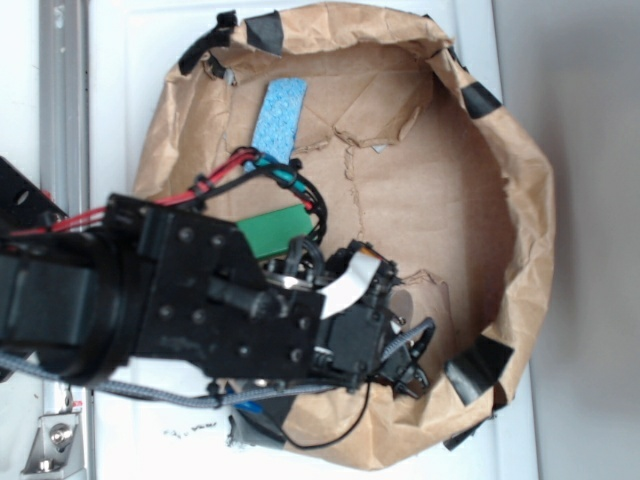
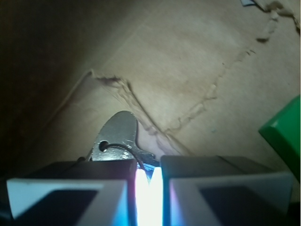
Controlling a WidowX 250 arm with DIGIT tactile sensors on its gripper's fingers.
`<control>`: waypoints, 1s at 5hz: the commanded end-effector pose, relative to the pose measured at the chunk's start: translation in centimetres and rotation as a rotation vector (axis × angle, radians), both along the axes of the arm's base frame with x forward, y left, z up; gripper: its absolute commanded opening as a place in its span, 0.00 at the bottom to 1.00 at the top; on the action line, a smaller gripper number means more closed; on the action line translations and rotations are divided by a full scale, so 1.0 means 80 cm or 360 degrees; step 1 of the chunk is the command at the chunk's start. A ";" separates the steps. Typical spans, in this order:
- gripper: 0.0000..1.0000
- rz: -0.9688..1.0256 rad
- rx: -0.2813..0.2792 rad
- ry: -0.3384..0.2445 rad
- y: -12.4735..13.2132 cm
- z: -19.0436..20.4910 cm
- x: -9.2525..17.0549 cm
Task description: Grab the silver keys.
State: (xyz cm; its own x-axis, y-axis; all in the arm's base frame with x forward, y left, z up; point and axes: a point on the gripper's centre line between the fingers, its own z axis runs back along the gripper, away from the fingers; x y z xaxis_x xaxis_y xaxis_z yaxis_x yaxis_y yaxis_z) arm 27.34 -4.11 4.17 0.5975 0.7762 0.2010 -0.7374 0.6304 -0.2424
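Claw (image 2: pixel 149 181) nearly closed, narrow gap, right by the silver keys (image 2: pixel 117 136) low on the brown paper (image 2: pixel 188 70). Green block (image 2: pixel 287 134) to the right, apart.

Keys (image 2: pixel 117 136) on paper (image 2: pixel 188 70) by tool (image 2: pixel 149 181) fingers, block (image 2: pixel 284 134) right.

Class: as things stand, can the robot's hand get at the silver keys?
Probably yes. In the wrist view the silver keys lie right at the nearly shut hand, nothing between; the green block sits off aside.
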 end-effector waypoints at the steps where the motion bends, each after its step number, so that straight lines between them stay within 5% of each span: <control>1: 0.00 0.0017 -0.0028 -0.0101 0.009 0.031 0.022; 2: 0.00 -0.0055 -0.0040 -0.0086 0.011 0.054 0.049; 3: 0.00 -0.0059 -0.0116 0.0073 0.042 0.112 0.069; 4: 0.00 -0.0357 -0.0203 0.0088 0.055 0.172 0.044; 5: 0.00 -0.0754 -0.0184 0.0072 0.053 0.234 -0.004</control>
State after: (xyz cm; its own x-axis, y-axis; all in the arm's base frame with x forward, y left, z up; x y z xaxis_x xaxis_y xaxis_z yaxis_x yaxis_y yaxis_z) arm 26.54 -1.16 20.85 0.9133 0.4059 0.0331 -0.3810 0.8804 -0.2825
